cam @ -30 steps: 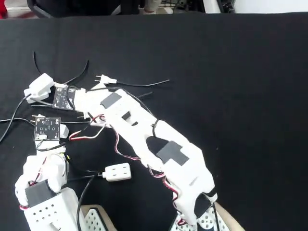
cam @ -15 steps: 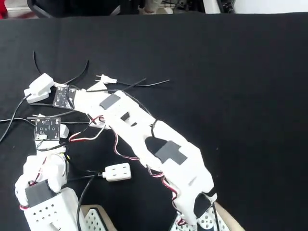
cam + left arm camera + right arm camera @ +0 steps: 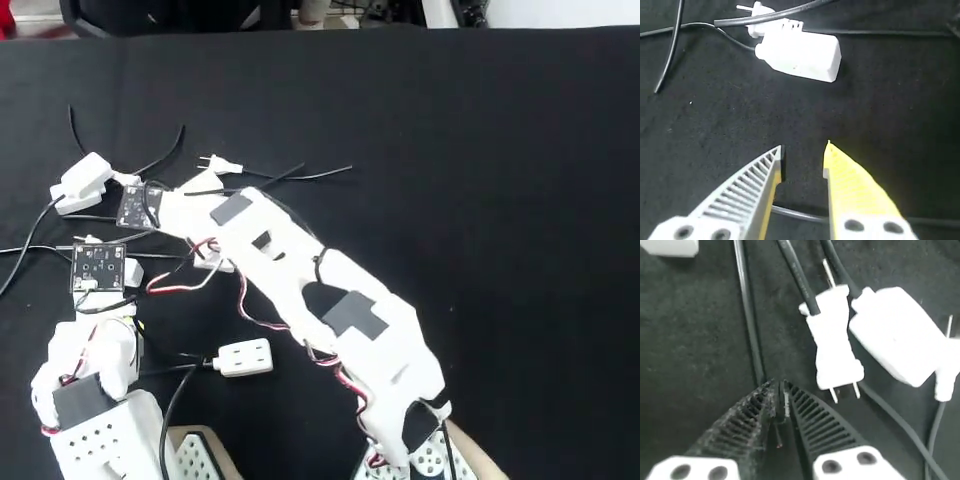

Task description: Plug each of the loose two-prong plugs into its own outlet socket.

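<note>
Starting at the left, I am seeing the left gripper (image 3: 802, 149) hanging low over the black table (image 3: 480, 150) with its 2 fingers slightly apart and holding nothing. A white outlet socket (image 3: 800, 50) is lying just ahead of it. Moving right, the right gripper (image 3: 781, 386) is sitting with its jaws pinched almost together at a black cable (image 3: 747, 325) — I cannot tell whether it is gripping it — while a loose two-prong plug (image 3: 835, 352) is lying unplugged just beside the tips, its 2 prongs pointing back toward the claw.
</note>
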`<move>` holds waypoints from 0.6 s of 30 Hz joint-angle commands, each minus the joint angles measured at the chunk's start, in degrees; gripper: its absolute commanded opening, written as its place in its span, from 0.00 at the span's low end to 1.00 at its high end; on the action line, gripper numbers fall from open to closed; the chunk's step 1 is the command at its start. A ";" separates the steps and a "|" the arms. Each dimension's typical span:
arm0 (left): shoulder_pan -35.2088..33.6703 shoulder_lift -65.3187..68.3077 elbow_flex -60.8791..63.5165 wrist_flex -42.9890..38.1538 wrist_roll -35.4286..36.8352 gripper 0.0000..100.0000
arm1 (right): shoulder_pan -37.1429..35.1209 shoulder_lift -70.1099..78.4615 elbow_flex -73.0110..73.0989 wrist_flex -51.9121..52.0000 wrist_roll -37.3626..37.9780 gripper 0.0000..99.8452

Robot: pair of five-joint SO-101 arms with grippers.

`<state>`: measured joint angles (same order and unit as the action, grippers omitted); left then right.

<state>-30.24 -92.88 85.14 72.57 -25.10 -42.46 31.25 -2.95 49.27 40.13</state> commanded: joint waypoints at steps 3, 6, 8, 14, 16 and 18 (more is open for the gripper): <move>-0.13 -0.44 -0.40 -1.23 0.35 0.14 | 2.64 -8.75 0.40 2.20 0.44 0.01; -0.40 -0.44 -0.40 -1.05 0.35 0.14 | 3.43 -14.02 6.11 1.76 2.90 0.01; -0.57 -0.44 -0.40 -0.97 0.35 0.14 | 3.52 -18.07 11.65 -1.32 4.48 0.01; -0.57 -0.44 -0.40 -0.79 0.18 0.14 | 1.14 -23.16 24.75 -18.81 3.96 0.06; -0.57 -0.44 -0.40 -0.79 0.18 0.14 | 0.97 -21.85 23.87 -20.92 -0.09 0.14; -0.57 -0.44 -0.31 -0.79 0.18 0.14 | 1.05 -19.30 20.70 -21.10 -2.55 0.16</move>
<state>-30.24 -92.88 85.14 72.57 -25.10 -40.70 11.47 21.14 30.46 40.84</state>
